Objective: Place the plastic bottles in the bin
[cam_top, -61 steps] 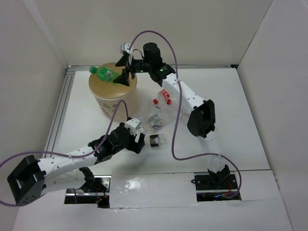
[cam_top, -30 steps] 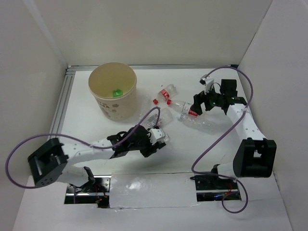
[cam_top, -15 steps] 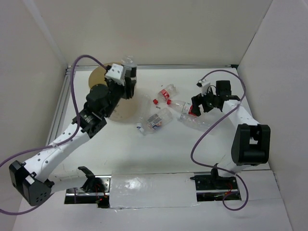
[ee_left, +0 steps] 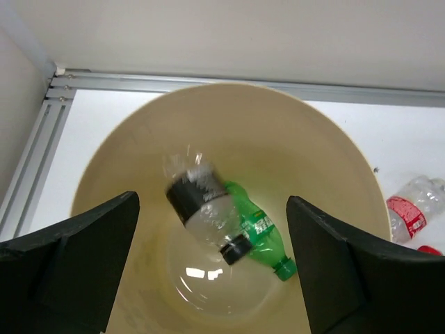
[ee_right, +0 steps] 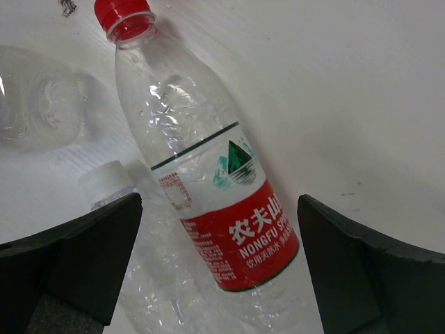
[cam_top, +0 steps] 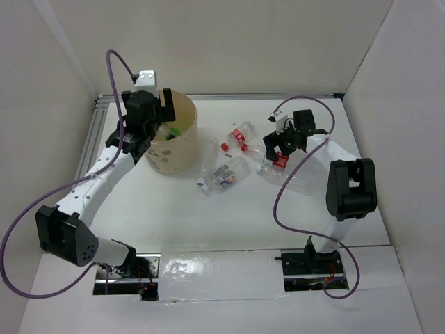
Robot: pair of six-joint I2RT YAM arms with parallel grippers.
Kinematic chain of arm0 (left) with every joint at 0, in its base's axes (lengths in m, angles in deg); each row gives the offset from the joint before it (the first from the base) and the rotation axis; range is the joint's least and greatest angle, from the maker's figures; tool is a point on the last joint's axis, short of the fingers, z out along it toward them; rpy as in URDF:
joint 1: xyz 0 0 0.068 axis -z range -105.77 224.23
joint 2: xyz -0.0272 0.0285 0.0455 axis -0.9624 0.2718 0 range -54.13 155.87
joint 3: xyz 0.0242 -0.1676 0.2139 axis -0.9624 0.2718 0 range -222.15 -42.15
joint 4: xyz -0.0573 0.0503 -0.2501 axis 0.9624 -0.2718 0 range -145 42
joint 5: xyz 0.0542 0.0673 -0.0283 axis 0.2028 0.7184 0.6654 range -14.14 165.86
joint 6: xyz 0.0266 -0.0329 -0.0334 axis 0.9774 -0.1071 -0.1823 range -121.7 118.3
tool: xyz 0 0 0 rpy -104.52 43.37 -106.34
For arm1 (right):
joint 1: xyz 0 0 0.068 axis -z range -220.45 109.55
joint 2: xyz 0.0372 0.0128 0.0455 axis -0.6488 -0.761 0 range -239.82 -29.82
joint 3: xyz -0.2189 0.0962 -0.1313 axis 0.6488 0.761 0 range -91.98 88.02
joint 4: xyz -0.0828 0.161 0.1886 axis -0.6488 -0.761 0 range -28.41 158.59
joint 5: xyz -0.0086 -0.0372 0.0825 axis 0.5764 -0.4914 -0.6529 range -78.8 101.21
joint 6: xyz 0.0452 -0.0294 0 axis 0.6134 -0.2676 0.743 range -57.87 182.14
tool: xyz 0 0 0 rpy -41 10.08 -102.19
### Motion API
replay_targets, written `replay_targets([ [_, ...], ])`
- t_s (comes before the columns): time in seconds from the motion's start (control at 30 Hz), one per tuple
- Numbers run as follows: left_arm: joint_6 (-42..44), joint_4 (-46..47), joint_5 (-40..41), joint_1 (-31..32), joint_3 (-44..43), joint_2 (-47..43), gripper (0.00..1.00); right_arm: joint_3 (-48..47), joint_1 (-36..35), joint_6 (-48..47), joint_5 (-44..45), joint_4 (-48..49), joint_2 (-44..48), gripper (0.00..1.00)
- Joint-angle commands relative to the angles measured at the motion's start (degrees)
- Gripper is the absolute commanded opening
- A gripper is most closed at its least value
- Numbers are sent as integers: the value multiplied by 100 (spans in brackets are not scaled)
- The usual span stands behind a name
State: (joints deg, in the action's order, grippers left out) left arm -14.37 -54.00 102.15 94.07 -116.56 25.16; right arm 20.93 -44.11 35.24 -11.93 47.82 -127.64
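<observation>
swung up since a second ago from the lower middle of the top view to the upper left: left gripper [ee_left: 212, 202], now poised over the bin [cam_top: 182, 149]. jaws spread wide, nothing between them. seen straight down from the left wrist: a clear dark-labelled bottle [ee_left: 201, 209] inside the bin, blurred, so possibly not yet settled on the bottom. under and beside it, toward lower right of that view, a green bottle [ee_left: 261, 236] lying on the bin floor.

also shifted a little leftward in the top view, at centre right: right gripper [ee_right: 219, 209]. fingers fully apart, gripping nothing, straddling a red-labelled bottle [ee_right: 208, 174] lying on the white table [cam_top: 208, 223] with its red cap toward upper left of the wrist view. touching that one at lower left, a white-capped bottle [ee_right: 104, 181], clear and crumpled.

more bottles loose on the table between bin and right gripper: a red-capped one [cam_top: 241, 134] at centre top, a labelled one [cam_top: 224, 174] just below it.
</observation>
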Motion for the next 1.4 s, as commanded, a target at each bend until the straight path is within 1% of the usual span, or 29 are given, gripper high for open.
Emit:
replay_targets([
  [0.0, 9, 2, -157, 37, -390, -193, 100, -287, -214, -35, 247, 188, -263, 100],
  [0.07, 351, 81, -543, 134, -206, -553, 100, -401, -345, -35, 248, 188, -421, 100],
  [0.17, 1159, 283, -1737, 703, 347, -1210, 100, -454, -451, -141, 300, 74, -703, 100],
  [0.2, 1292, 284, -2324, 828, 522, -1379, 100, -454, -451, -193, 362, 74, -755, 96],
  [0.23, 1467, 284, -2608, 942, 681, -1529, 100, -402, -503, -193, 362, 74, -843, 92],
  [0.27, 1469, 223, -2750, 1074, 996, -1661, 100, -401, -504, -254, 362, 74, -844, 77],
  [0.33, 1295, 135, -2935, 1408, 1331, -2039, 100, -567, -504, -316, 187, -127, -923, 57],
  [0.37, 1197, 134, -2936, 1513, 1716, -2162, 100, -629, -365, -377, 65, -259, -923, 38],
  [0.4, 1101, 134, -2997, 1749, 1928, -2407, 100, -708, -363, -447, -171, -556, -853, 33],
  [0.5, 705, 415, -2981, 2215, 2790, -2716, 100, -1147, -179, -623, -524, -971, -529, 24],
  [0.6, 318, 643, -2638, 2594, 3474, -2769, 100, -2042, -109, -624, -1130, -1367, -80, 23],
  [0.63, 213, 722, -2480, 2822, 3625, -2769, 100, -2332, -178, -624, -1541, -1420, -18, 23],
  [0.67, 3, 819, -2427, 2928, 3766, -2691, 100, -2918, -275, -624, -1728, -1421, -18, 23],
  [0.7, -103, 1011, -2365, 3025, 4020, -2629, 100, -3176, -510, -554, -1938, -1307, -18, 23],
  [0.73, -287, 1152, -2217, 3305, 4205, -2481, 100, -3579, -817, -423, -2480, -680, -148, 23],
  [0.77, -359, 1154, -2163, 3307, 4207, -2479, 100, -3731, -820, -317, -2485, -674, -150, 23],
  [0.83, -473, 1259, -1953, 3613, 4408, -2269, 98, -3942, -1337, -98, -2713, -26, -272, 23],
  [0.87, -526, 1259, -1778, 3720, 4461, -2216, 98, -4039, -1522, 34, -2879, 560, -473, 23],
  [0.93, -526, 1259, -1557, 4000, 4541, -2129, 98, -4626, -2032, 87, -2994, 968, -781, 25],
  [0.97, -587, 1259, -1373, 4071, 4602, -2058, 98, -4960, -2190, 88, -2995, 970, -1217, 25],
  [1.0, -640, 1259, -1311, 4133, 4602, -2058, 98, -5746, -2348, 88, -3047, 909, -1474, 26],
  [1.07, -710, 1259, -1170, 4239, 4725, -2058, 98, -6541, -2709, 315, -3126, 856, -1984, 26],
  [1.1, -781, 1259, -1091, 4300, 4725, -2005, 98, -7189, -2797, 543, -3127, 856, -2456, 28],
  [1.13, -781, 1320, -1021, 4301, 4778, -2005, 98, -7421, -2963, 615, -3127, 856, -2661, 28],
  [1.2, -781, 1321, -810, 4371, 4778, -1944, 98, -7634, -3105, 789, -3049, 1073, -3056, 35],
  [1.23, -833, 1373, -713, 4423, 4726, -1882, 98, -7548, -3158, 904, -3048, 1215, -3120, 40],
  [1.27, -782, 1373, -634, 4424, 4725, -1882, 100, -7460, -3211, 1036, -2969, 1355, -3172, 47],
  [1.3, -729, 1426, -459, 4424, 4621, -1777, 100, -7389, -3211, 1333, -2969, 1583, -3225, 60],
  [1.37, -553, 1426, -143, 4424, 4323, -1470, 100, -7389, -3211, 1529, -2969, 1585, -3314, 77],
])
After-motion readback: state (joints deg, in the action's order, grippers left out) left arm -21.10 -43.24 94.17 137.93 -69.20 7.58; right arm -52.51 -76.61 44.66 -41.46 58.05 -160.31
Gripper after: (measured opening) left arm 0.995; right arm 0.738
